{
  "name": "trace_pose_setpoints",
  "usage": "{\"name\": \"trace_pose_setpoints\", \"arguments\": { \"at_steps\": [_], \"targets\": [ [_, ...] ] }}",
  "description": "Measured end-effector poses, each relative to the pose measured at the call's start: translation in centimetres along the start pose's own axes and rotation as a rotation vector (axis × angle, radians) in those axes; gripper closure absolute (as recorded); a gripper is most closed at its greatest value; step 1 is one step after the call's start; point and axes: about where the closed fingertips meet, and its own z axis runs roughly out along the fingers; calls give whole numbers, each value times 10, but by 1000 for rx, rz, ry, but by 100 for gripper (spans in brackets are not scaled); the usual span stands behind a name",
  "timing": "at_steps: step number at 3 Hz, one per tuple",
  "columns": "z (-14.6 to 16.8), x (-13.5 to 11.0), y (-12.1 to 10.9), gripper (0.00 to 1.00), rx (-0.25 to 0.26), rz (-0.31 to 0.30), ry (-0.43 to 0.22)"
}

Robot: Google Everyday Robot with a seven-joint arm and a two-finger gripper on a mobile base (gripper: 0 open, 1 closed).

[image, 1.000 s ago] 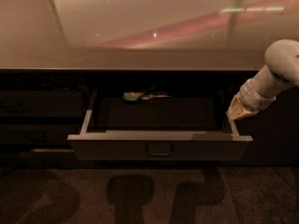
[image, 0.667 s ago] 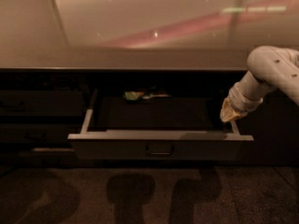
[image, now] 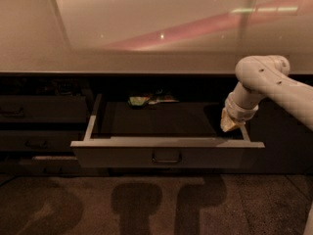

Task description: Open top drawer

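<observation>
Grey top drawer (image: pixel 122 153) beneath end effector (image: pixel 230 125)

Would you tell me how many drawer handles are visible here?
4 handles: one centred on the open top drawer, three on the narrower drawers at left, one above the other. Darkness may hide more. The end effector hangs over the top drawer's right side.

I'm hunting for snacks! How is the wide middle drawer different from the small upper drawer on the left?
The top drawer is pulled out; the small left drawer is shut. The top drawer is wider, the small left drawer narrower. Both have flat fronts with one handle. The gripper hangs over the top drawer's right side.
</observation>
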Motion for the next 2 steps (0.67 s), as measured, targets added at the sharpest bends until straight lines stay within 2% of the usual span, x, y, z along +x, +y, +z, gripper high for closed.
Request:
{"name": "trace_pose_setpoints", "arguments": {
  "at_steps": [1, 2],
  "targets": [
    [2, -1, 0, 100, -4, -2, 5],
    [10, -14, 15, 100, -15, -52, 23]
  ]
}}
